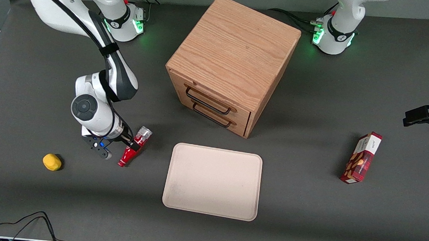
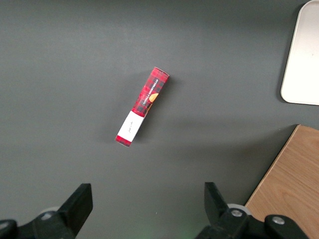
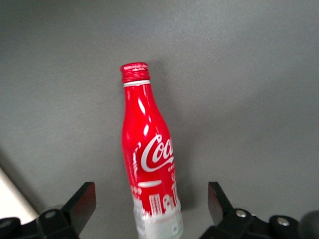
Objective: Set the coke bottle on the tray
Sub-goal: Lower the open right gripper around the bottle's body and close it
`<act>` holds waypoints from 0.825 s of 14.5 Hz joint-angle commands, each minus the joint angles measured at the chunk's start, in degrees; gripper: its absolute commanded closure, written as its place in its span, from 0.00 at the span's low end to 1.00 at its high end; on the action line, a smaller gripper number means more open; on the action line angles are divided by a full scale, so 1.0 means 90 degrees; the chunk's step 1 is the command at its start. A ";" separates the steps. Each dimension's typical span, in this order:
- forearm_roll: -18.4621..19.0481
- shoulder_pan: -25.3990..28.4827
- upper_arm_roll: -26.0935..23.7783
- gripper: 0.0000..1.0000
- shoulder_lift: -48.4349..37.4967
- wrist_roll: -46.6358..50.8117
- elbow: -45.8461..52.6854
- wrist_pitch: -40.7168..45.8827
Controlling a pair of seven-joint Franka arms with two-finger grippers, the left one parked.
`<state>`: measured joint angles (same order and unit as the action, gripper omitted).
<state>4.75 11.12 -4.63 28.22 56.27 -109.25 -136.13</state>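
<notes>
The coke bottle [image 1: 133, 147] is slim and red with white script. It lies on the dark table beside the tray [image 1: 213, 181], toward the working arm's end, with its red cap nearer the front camera and its silver-grey base farther off. My right gripper [image 1: 123, 148] is low over it and open. In the right wrist view the bottle [image 3: 149, 154] lies between the two spread fingers [image 3: 82, 201] without touching either, its base end closest to the gripper [image 3: 149, 199]. A pale corner of the tray [image 3: 10, 196] shows there too.
A wooden drawer cabinet [image 1: 231, 63] stands farther from the front camera than the tray. A small yellow object [image 1: 51, 161] lies toward the working arm's end. A red snack box [image 1: 362, 158] lies toward the parked arm's end, also in the left wrist view [image 2: 143, 106].
</notes>
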 commanded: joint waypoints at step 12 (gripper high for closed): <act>0.0224 0.0141 -0.0023 0.00 0.0644 0.0339 -0.0009 -0.0685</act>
<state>5.30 12.14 -4.86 33.88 57.40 -109.65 -141.67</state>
